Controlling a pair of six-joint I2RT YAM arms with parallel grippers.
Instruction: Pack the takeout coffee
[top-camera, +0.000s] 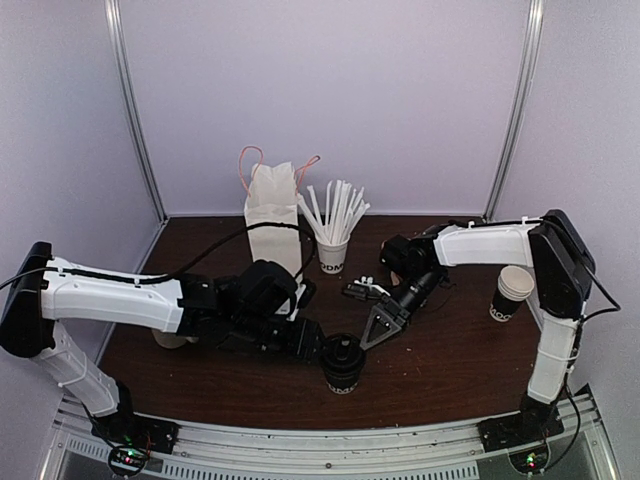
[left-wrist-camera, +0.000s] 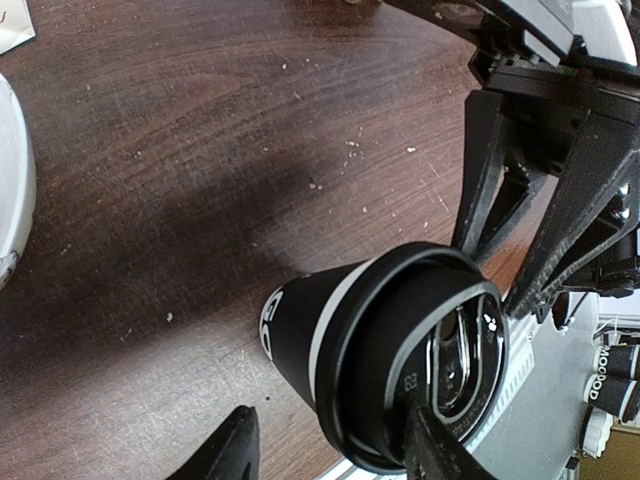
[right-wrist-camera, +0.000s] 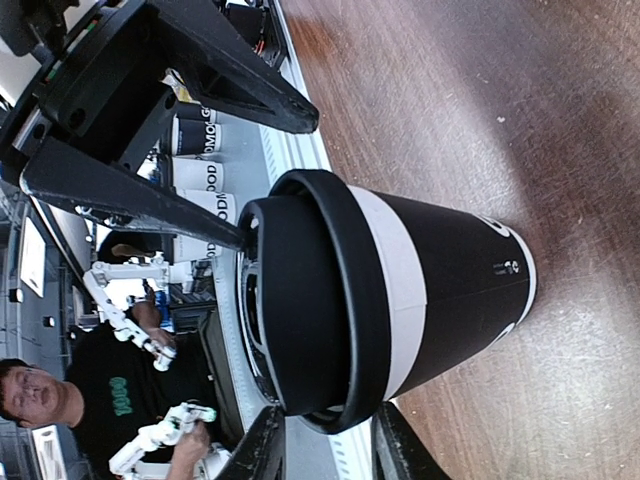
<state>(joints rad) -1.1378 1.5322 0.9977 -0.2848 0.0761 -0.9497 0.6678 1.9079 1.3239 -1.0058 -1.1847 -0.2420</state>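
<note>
As the takeout coffee stands at lower centre, left gripper and right gripper flank it. Both jaws are spread.

Overhead: even, soft, diffuse light from above; pale walls flat, no hot spots. Low resolution, slightly soft throughout. Faint, blurry shadows on dark desk.

Left wrist: broad soft shadow across middle of desk, pale sheen toward top. Takeout coffee close to lens, lid rim a little blurred, small glints inside.

Right wrist: bright glare streak on desk wood at upper right; takeout coffee sharp, softer focus and brighter exposure past desk edge.

Wide-angle stretching at edges of both wrist views.
</note>
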